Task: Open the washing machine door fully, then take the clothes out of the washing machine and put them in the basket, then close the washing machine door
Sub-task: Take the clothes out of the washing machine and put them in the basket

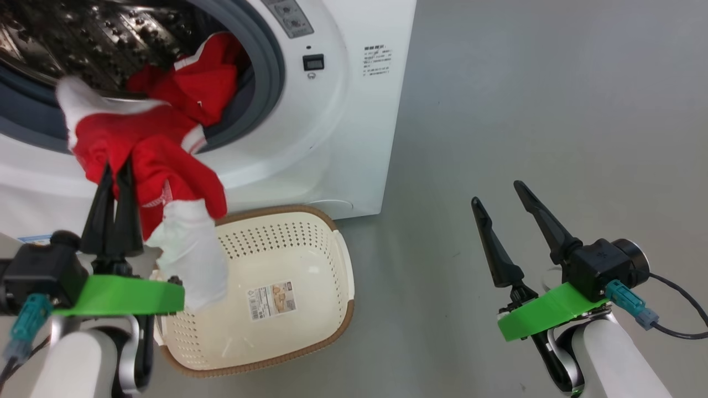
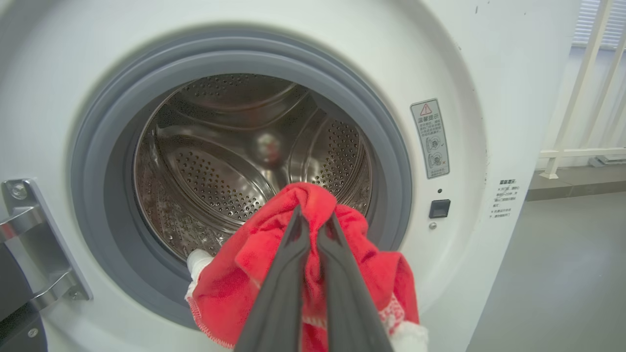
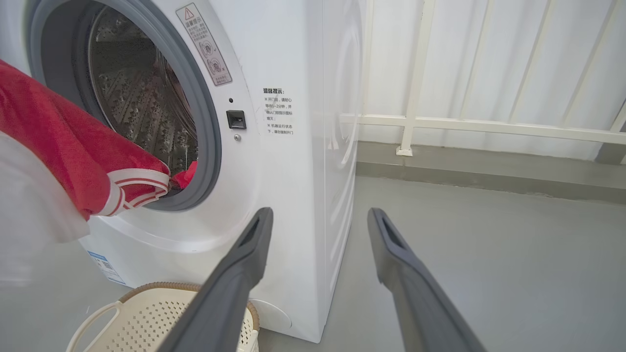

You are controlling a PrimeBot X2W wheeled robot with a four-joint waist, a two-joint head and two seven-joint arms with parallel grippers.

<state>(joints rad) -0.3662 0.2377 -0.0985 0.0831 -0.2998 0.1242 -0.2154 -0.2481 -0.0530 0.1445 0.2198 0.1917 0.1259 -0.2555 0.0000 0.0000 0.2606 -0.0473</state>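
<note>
Head view puts the washing machine [image 1: 343, 138] at 11 o'clock with its mouth uncovered, so opening the door looks done and closing it is left. At 7 o'clock the basket [image 1: 332, 260] sits with no clothes in it yet. A red garment [image 1: 155, 149] hangs at 9 o'clock above the basket, with the left gripper [image 1: 117, 166] clamped tight on it. More red cloth [image 1: 204, 77] waits at the drum lip. At 4 o'clock the right gripper [image 1: 496, 192] is spread apart and holds nothing.

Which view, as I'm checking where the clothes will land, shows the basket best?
Head view: the basket shows almost whole, floor label included. The right wrist view catches one perforated corner and a handle.
</note>
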